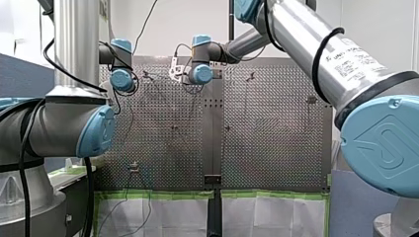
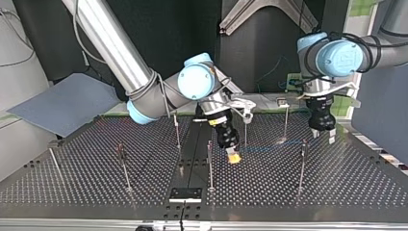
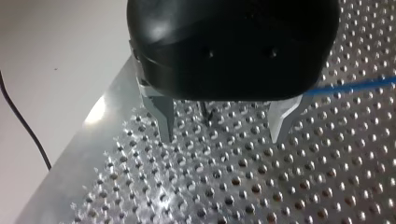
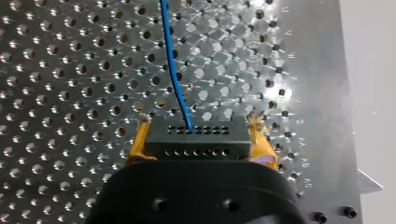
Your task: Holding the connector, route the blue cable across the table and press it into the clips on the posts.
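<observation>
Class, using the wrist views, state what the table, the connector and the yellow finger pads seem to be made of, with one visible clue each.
Table: metal, likely aluminium, brushed; bright glints around its holes. Connector: black moulded plastic, probably; matte, neat pin holes. Yellow pads: perhaps rubber or foam; frayed, worn tips.

Robotics lab, 2 industrial arms [image 2: 110,43] over a perforated metal table [image 2: 337,183], thin posts [image 2: 210,166], green tape [image 1: 163,194] along its edge.

- A grey-blue sheet [image 2: 67,103] lay flat at the top view's left.
- Green tape [image 1: 163,194] ran above white sheeting [image 1: 168,215] in the front view.
- A small black plate [image 2: 185,194] sat low at the top view's middle.
- A thin black cord [image 3: 29,129] curved loose in the left wrist view.
</observation>
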### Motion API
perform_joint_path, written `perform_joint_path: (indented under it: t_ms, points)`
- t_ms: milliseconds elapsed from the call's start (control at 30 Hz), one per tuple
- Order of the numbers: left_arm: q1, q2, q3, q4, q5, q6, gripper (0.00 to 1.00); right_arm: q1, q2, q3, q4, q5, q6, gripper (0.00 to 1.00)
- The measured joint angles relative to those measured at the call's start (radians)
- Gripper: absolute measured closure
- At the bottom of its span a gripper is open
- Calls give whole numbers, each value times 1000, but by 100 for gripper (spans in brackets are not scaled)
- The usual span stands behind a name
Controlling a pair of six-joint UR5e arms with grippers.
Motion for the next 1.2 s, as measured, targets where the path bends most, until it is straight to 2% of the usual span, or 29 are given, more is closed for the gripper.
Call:
perform_joint_path:
  t_ms: [333, 567, 800, 933, 1200]
  points:
    - [-13, 65, -15, -77, 3, -15, 0, 2, 7, 1, 4, 1, 1, 100]
    - [-25, 120, -27, -133, 15, 0, 0, 2, 9, 1, 10, 10, 2, 100]
    - [-52, 177, -29, -200, 71, 56, 0, 2, 10, 1, 12, 18, 2, 100]
    - [-67, 185, -29, -234, 92, 94, 0, 2, 12, 1, 13, 19, 0, 100]
    - [-93, 184, -26, -234, 144, 167, 0, 2, 14, 1, 13, 19, -1, 100]
